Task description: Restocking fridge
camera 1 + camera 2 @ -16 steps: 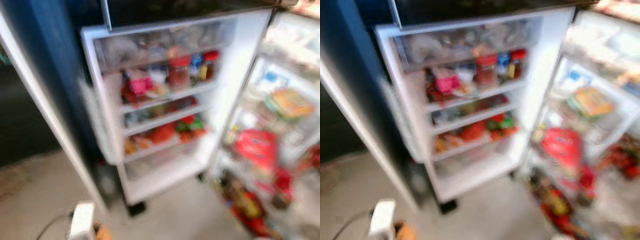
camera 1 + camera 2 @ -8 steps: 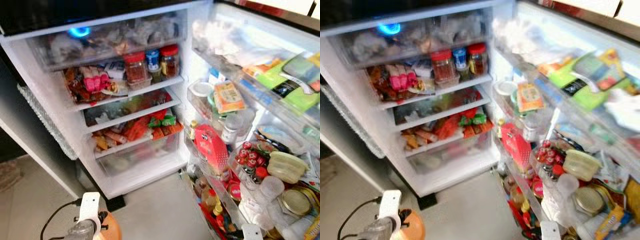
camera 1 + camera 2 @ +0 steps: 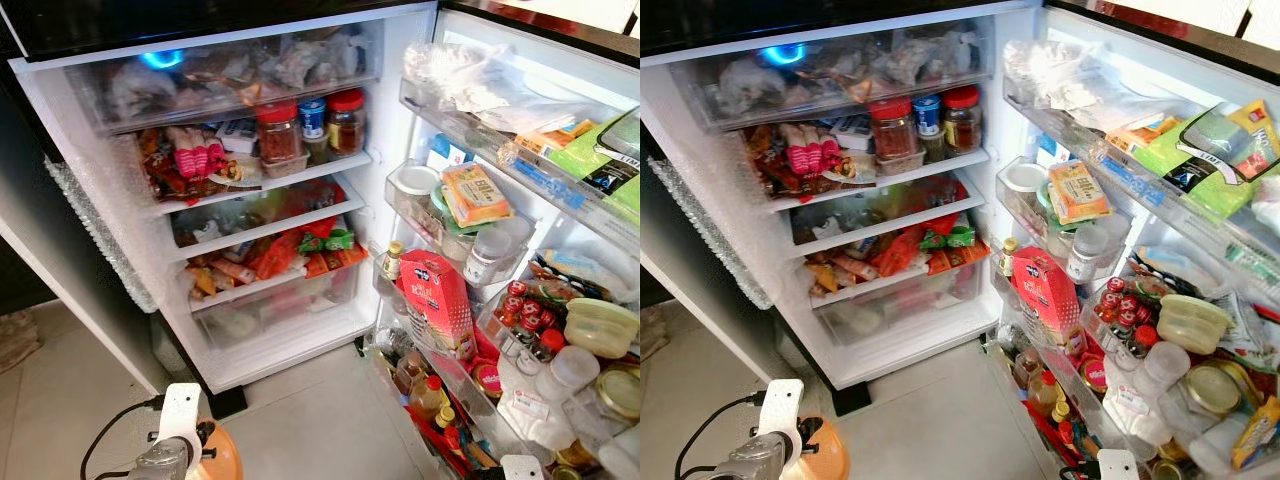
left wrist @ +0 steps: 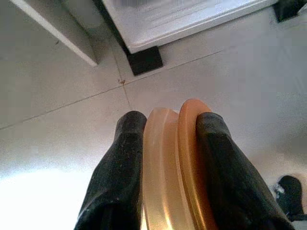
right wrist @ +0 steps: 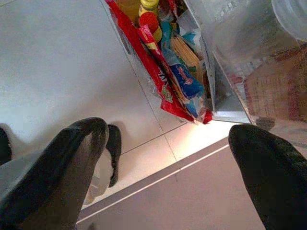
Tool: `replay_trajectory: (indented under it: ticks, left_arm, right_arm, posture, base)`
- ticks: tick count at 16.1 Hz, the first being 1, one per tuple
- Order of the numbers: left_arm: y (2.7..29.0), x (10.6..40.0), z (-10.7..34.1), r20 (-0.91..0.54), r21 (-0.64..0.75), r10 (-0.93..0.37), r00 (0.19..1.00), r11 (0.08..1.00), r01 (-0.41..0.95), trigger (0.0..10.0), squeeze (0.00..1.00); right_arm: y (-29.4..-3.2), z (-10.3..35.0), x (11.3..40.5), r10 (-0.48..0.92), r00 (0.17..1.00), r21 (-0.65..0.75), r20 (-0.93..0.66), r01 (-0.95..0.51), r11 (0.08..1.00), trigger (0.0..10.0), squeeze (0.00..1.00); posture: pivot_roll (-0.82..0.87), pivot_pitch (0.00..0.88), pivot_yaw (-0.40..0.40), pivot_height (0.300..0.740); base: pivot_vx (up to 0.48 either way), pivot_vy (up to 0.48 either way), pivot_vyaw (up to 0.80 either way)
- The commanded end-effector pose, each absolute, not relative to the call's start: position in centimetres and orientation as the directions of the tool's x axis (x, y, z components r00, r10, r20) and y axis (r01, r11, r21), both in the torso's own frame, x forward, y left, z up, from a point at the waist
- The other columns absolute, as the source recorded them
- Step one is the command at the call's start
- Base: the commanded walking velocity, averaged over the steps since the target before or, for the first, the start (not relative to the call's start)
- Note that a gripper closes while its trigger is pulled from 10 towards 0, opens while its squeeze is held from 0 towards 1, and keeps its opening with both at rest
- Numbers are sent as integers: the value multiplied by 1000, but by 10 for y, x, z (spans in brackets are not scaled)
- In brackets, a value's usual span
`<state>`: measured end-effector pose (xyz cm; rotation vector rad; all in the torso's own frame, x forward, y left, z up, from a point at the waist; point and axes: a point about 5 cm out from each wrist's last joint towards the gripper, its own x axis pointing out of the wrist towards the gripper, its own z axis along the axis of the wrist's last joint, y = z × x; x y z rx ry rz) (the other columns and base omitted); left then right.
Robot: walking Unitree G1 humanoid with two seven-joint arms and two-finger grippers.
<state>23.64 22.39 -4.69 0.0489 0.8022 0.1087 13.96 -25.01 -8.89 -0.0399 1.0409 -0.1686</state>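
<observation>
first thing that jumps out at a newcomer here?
The wide-open fridge, its shelves and door bins crammed: red-lidded jars on an upper shelf, and a red carton standing in a door bin on the right. Next, low on the left, the left end effector is shut on an orange disc-shaped object above the tiled floor. The right end effector hangs open beside the lowest door bin.

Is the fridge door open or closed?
Open. The fridge door is swung wide, showing its packed door bins and the inner shelves.
</observation>
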Motion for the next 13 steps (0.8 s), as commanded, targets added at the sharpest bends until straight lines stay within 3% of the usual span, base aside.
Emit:
replay_trajectory:
  ticks: [1, 2, 6, 13]
  left_arm:
    - [210, 244, -43, -667, 49, 73, 742, 997, -54, 10000, 0]
    - [194, 251, -40, -625, 24, 37, 780, 999, -29, 10000, 0]
    - [180, 291, -6, -486, -27, 14, 874, 999, -31, 10000, 0]
    - [195, 301, 18, -258, -337, 76, 963, 927, -163, 10000, 0]
  right_arm:
    - [-250, -89, 141, -147, 490, -122, -859, 83, 989, 10000, 0]
    - [-248, -88, 143, -138, 493, -122, -859, 65, 990, 10000, 0]
    - [-243, -87, 152, -118, 500, -124, -858, 21, 992, 10000, 0]
    - [-243, -87, 151, -73, 476, -128, -876, -83, 988, 10000, 0]
  posture:
    - [-148, 0, 6, 740]
    - [-130, 0, 7, 740]
    - [-114, 0, 6, 740]
    - [-64, 37, -37, 740]
  base:
    - [0, 0, 0]
    - [0, 0, 0]
    - [0, 0, 0]
    - [0, 0, 0]
